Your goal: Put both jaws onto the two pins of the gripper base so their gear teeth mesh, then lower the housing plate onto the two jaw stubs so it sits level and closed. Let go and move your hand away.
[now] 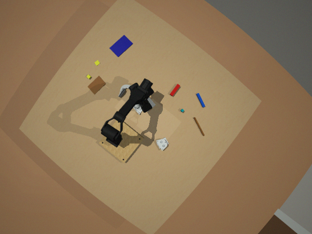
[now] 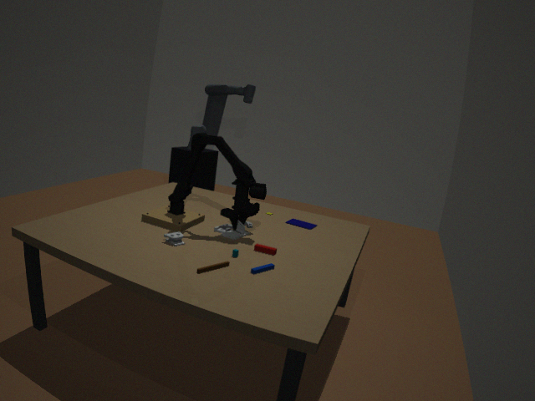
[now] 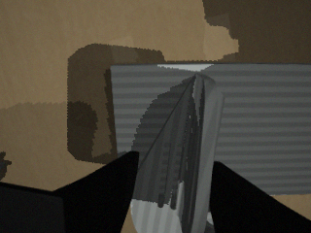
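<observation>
Gripper [image 1: 146,106] [image 2: 236,225] [image 3: 173,165] low over the middle of the table [image 1: 191,161] [image 2: 129,246], fingers clamped on a thin grey piece [image 3: 206,131], apparently one jaw. Piece stands on edge in the wrist view, over a ribbed grey plate [image 3: 262,126]; contact between them cannot be told.

White part [image 1: 137,108] [image 2: 222,228], likely the gripper base, lies just beside the gripper, partly hidden. Pins and gear teeth not readable.

Curved grey-white piece [image 1: 123,91], perhaps the other jaw, lies near, apart from the white part. White plate [image 1: 162,144] [image 2: 174,236], probably the housing plate, sits near the wooden arm base [image 1: 123,153] [image 2: 157,220], off the assembly. Red block [image 1: 174,89] [image 2: 265,249] well apart from it.
</observation>
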Robot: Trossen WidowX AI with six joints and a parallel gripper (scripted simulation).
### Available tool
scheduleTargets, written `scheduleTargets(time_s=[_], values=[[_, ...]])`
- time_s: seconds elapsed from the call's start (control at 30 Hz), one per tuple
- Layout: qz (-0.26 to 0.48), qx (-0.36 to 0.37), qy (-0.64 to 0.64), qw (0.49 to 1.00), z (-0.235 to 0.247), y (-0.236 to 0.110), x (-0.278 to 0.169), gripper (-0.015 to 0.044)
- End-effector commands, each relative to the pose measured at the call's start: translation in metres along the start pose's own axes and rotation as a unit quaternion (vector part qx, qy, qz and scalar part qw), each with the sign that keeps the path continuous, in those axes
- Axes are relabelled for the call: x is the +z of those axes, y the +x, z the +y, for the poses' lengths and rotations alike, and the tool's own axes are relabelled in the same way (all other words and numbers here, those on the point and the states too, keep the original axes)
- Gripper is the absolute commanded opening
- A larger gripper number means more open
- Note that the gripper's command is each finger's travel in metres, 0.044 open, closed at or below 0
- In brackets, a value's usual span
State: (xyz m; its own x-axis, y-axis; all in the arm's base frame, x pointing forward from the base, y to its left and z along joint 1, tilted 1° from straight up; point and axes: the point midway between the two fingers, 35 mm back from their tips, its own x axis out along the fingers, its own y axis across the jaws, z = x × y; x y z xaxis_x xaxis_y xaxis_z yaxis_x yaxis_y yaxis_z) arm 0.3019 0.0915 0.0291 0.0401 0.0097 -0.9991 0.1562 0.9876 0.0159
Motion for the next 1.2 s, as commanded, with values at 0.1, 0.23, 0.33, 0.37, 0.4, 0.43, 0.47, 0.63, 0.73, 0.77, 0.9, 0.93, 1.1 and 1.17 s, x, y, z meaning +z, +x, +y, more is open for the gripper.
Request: scheduleTargets(time_s=[0.1, 0.23, 0.33, 0.37, 0.4, 0.43, 0.47, 0.63, 0.73, 0.77, 0.9, 0.93, 1.1, 1.17], values=[[0.0, 0.0, 0.0, 1.0, 0.0, 0.0, 0.0, 0.016], [0.0, 0.0, 0.0, 1.0, 0.0, 0.0, 0.0, 0.0224], [0.0, 0.0, 0.0, 1.0, 0.0, 0.0, 0.0, 0.0224], [0.0, 0.0, 0.0, 1.0, 0.0, 0.0, 0.0, 0.0224], [0.0, 0.0, 0.0, 1.0, 0.0, 0.0, 0.0, 0.0224], [0.0, 0.0, 0.0, 1.0, 0.0, 0.0, 0.0, 0.0224], [0.0, 0.0, 0.0, 1.0, 0.0, 0.0, 0.0, 0.0224], [0.0, 0.0, 0.0, 1.0, 0.0, 0.0, 0.0, 0.0224], [0.0, 0.0, 0.0, 1.0, 0.0, -0.01, 0.001, 0.0224], [0.0, 0.0, 0.0, 1.0, 0.001, -0.017, 0.001, 0.0224], [0.0, -0.001, 0.001, 1.0, 0.0, -0.052, 0.001, 0.0224], [0.0, -0.001, 0.001, 1.0, 0.0, -0.061, 0.0, 0.0224], [-0.005, 0.003, 0.0, 1.0, 0.001, -0.062, 0.001, 0.0224], [-0.005, 0.002, -0.007, 1.0, 0.001, -0.062, 0.001, 0.0277]])
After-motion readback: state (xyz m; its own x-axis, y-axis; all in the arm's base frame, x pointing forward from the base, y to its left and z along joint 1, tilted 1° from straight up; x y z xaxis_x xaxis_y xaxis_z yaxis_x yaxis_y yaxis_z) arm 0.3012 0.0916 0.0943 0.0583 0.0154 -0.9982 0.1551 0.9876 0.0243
